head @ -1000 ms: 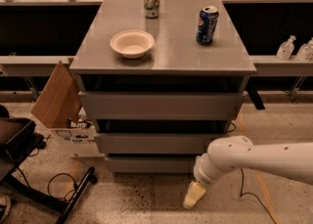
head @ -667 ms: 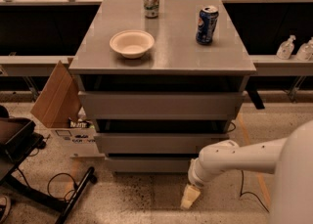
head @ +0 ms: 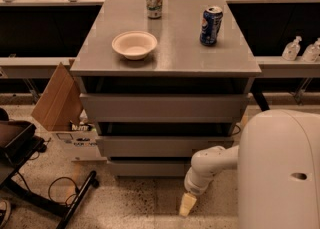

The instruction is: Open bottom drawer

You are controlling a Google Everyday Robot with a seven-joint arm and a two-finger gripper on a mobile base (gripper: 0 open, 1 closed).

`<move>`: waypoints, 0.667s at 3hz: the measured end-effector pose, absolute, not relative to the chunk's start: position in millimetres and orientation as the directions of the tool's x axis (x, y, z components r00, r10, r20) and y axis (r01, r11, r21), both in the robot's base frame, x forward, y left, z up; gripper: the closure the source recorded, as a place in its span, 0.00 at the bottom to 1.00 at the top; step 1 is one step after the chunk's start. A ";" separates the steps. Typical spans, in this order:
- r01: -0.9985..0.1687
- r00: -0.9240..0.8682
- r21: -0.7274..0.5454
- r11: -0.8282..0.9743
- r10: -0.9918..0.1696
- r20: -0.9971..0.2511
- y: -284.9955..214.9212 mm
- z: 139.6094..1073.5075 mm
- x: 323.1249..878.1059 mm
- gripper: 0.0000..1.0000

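Observation:
The grey cabinet (head: 165,48) has three plain grey drawer fronts. The bottom drawer (head: 150,167) is the lowest and shortest panel, just above the floor, and looks closed. My gripper (head: 187,204) hangs low at the end of the white arm, just above the floor, in front of and slightly below the bottom drawer's right part. It points down and does not touch the drawer. The white arm's big shell (head: 280,173) fills the lower right and hides the cabinet's right lower corner.
On the cabinet top stand a white bowl (head: 134,44), a silver can (head: 154,1) and a blue can (head: 210,25). A cardboard box (head: 59,98) leans at the cabinet's left. A black chair base (head: 30,173) and cables lie on the floor at left.
The arm's shell has swung further into view at the right. The gripper has shifted slightly left and down, staying near the floor in front of the bottom drawer.

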State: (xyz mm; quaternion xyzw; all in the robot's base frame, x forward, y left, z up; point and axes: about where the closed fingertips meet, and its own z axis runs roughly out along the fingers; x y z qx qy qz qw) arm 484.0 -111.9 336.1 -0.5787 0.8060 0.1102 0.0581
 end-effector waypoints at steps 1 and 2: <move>-0.941 -0.337 0.123 0.316 -0.912 -0.232 -102.8 320.6 495.3 0.00; -0.946 -0.324 0.084 0.313 -0.921 -0.218 -101.6 293.5 513.1 0.00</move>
